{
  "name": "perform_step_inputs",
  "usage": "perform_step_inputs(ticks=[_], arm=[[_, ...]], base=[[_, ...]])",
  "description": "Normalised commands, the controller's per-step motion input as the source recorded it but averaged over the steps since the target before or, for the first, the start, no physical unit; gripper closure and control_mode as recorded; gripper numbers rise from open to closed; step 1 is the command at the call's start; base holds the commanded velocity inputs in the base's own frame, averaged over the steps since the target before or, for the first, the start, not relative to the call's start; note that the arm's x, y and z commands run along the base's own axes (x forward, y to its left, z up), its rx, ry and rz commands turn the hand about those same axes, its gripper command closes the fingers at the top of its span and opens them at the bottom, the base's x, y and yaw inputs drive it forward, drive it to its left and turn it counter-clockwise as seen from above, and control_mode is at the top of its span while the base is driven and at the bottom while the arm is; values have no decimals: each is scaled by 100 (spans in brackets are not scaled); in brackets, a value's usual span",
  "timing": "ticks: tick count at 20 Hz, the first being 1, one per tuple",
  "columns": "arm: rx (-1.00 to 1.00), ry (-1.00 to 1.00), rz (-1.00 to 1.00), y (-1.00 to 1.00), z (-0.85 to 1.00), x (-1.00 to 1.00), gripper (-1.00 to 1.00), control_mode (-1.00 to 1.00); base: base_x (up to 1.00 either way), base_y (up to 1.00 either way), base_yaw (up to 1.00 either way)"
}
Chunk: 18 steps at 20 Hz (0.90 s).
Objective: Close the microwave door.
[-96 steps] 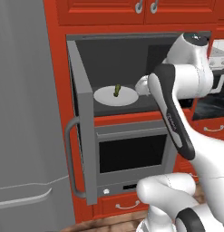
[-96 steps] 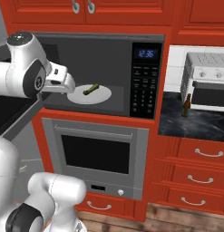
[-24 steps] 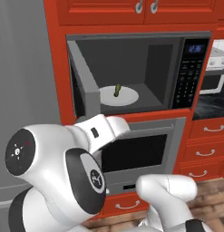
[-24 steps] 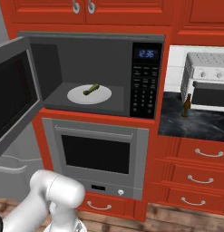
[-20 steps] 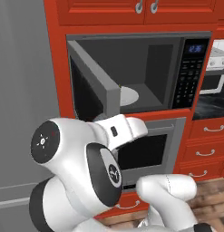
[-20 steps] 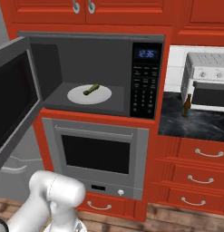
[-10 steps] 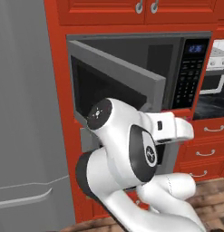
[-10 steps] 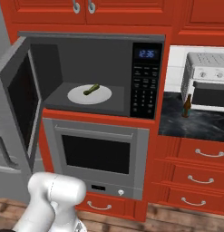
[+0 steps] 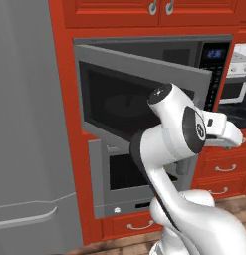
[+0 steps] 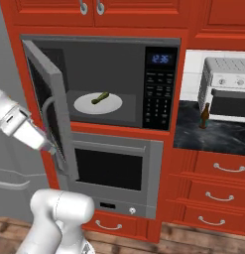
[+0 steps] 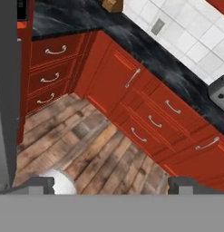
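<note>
The microwave door point(image 9: 137, 92), a grey frame around dark glass, stands about half shut and angles across the cavity. From the right base view the microwave door point(image 10: 46, 106) is nearly edge-on, with its bar handle point(image 10: 46, 115) facing left. Inside the microwave point(image 10: 119, 84) lies a white plate point(image 10: 97, 103) with a small green item, beside the keypad point(image 10: 161, 94). My gripper point(image 10: 48, 145) rests against the door's outer face beside the handle's lower part. It appears in the left base view too, gripper point(image 9: 237, 140). Its fingertips point(image 11: 41, 183) stand wide apart, open, holding nothing, with the door's grey edge point(image 11: 4, 90) at left.
A grey oven point(image 10: 111, 171) sits under the microwave. The fridge point(image 9: 25, 124) stands to the left. On the dark counter to the right are a toaster oven point(image 10: 227, 89) and a bottle point(image 10: 205, 115), above red drawers point(image 10: 213, 193). Wooden floor point(image 11: 86, 149) lies below.
The door has swung from wide open to about half shut. My arm has swept round from the left, with the hand behind the door pushing it toward the microwave.
</note>
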Motion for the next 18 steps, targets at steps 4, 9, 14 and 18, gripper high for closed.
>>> perform_step_inputs(ticks=[4, 9, 14, 18], arm=[[13, 0, -26, -100, -35, 92, -100, -100], [2, 0, -22, -90, -39, 100, -100, -100], [0, -1, -23, -62, -39, 100, -100, -100], [1, -2, -17, -42, -20, 100, -100, -100]], base=[[0, 0, 0], [0, 0, 0], [0, 0, 0], [0, 0, 0]])
